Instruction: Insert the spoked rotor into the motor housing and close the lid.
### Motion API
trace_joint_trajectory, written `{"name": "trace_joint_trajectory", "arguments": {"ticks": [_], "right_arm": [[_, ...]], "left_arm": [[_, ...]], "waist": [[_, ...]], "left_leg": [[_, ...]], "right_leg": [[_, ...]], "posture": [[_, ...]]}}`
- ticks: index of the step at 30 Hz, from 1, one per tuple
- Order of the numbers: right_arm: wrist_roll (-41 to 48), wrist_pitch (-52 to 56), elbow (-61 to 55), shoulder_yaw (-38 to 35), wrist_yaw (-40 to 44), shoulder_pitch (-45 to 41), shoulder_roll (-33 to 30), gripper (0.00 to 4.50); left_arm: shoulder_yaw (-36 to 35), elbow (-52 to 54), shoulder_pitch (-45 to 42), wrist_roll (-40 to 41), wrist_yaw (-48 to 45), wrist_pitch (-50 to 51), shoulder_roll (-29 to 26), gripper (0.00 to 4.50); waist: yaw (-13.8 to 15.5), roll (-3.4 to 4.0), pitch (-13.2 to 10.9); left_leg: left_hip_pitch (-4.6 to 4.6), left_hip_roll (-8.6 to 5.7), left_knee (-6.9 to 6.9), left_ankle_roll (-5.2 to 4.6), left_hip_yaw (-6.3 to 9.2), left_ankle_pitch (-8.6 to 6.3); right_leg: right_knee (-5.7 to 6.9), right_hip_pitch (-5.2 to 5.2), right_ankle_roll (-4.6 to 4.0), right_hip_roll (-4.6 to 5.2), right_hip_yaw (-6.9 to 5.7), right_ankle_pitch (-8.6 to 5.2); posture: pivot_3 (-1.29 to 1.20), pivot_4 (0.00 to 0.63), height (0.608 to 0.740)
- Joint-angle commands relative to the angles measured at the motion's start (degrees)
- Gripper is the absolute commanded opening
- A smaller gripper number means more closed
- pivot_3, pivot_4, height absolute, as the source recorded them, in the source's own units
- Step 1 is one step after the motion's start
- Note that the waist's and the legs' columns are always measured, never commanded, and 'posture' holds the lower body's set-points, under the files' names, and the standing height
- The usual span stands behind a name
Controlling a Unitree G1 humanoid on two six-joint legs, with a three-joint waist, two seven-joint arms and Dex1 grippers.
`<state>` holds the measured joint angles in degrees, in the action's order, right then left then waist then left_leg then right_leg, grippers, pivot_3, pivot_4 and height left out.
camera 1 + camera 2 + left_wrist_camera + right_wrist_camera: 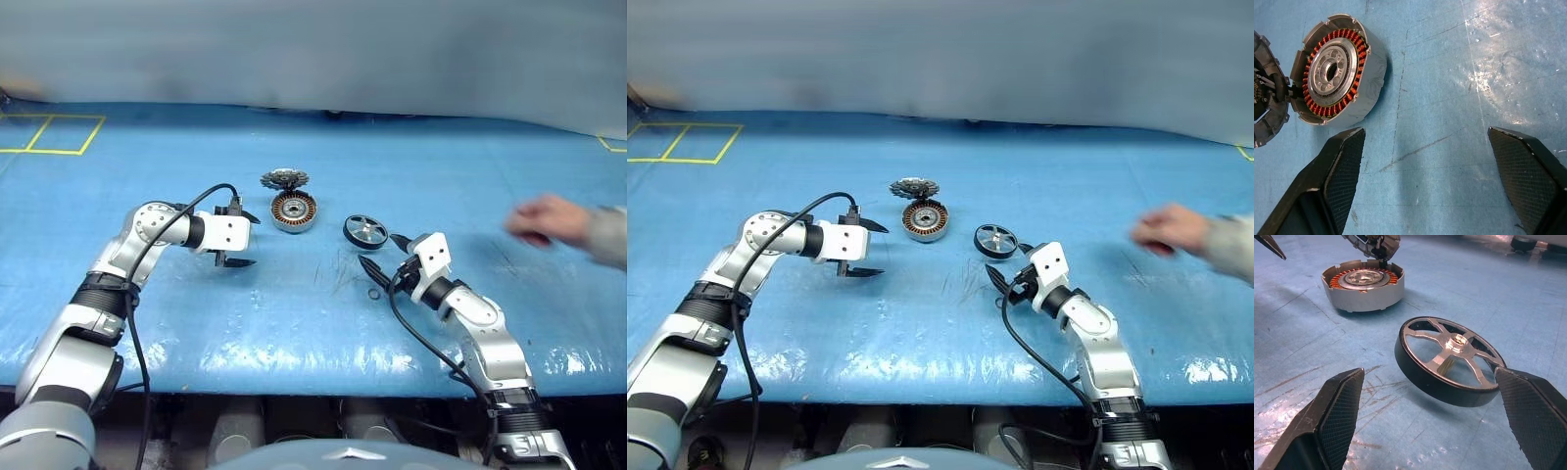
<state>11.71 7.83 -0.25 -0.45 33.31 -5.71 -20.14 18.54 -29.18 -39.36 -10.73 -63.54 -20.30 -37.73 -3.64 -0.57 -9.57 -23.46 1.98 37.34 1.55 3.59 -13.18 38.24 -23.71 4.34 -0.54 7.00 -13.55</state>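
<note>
1. My right gripper (377,253) stands wide and empty; the spoked rotor (1449,360) lies tilted just ahead of it.
2. The motor housing (294,211) sits beyond the rotor, nearer my wide-open, empty left gripper (237,238).

Blurred person's hand (549,220), sleeve cut off by the picture's edge
</note>
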Motion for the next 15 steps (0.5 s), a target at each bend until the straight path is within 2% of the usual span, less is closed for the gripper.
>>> {"name": "trace_joint_trajectory", "arguments": {"ticks": [1, 8, 15], "right_arm": [[-0.06, -0.69, -0.34, -0.02, 0.28, -1.07, -0.32, 4.50], [-0.15, -1.63, -0.84, -0.37, -0.84, 0.14, 0.57, 4.50], [0.01, -2.40, -2.70, -1.14, -2.64, 2.81, 1.15, 4.50]], "left_arm": [[0.40, -2.21, -4.53, -0.75, 0.11, -0.80, 1.45, 4.24], [6.20, -19.53, -17.85, -7.21, 0.05, -6.52, 7.27, 4.24], [9.92, -32.86, -26.36, -12.35, 1.03, -10.76, 12.46, 4.24]], "waist": [[0.13, 0.00, 0.00], [0.07, -0.01, 0.00], [-0.18, -0.02, -0.01]], "left_leg": [[0.01, 0.00, 0.01, 0.00, 0.00, 0.00], [-0.03, -0.11, 0.07, 0.00, 0.02, 0.00], [-0.12, -0.17, 0.05, -0.02, 0.08, -0.01]], "right_leg": [[0.00, 0.01, 0.00, 0.00, 0.00, 0.00], [-0.07, 0.06, 0.09, 0.03, 0.02, 0.05], [-0.11, 0.01, 0.09, 0.06, 0.03, 0.05]], "posture": [[0.00, 0.150, 0.740], [0.00, 0.150, 0.740], [0.00, 0.150, 0.740]]}}
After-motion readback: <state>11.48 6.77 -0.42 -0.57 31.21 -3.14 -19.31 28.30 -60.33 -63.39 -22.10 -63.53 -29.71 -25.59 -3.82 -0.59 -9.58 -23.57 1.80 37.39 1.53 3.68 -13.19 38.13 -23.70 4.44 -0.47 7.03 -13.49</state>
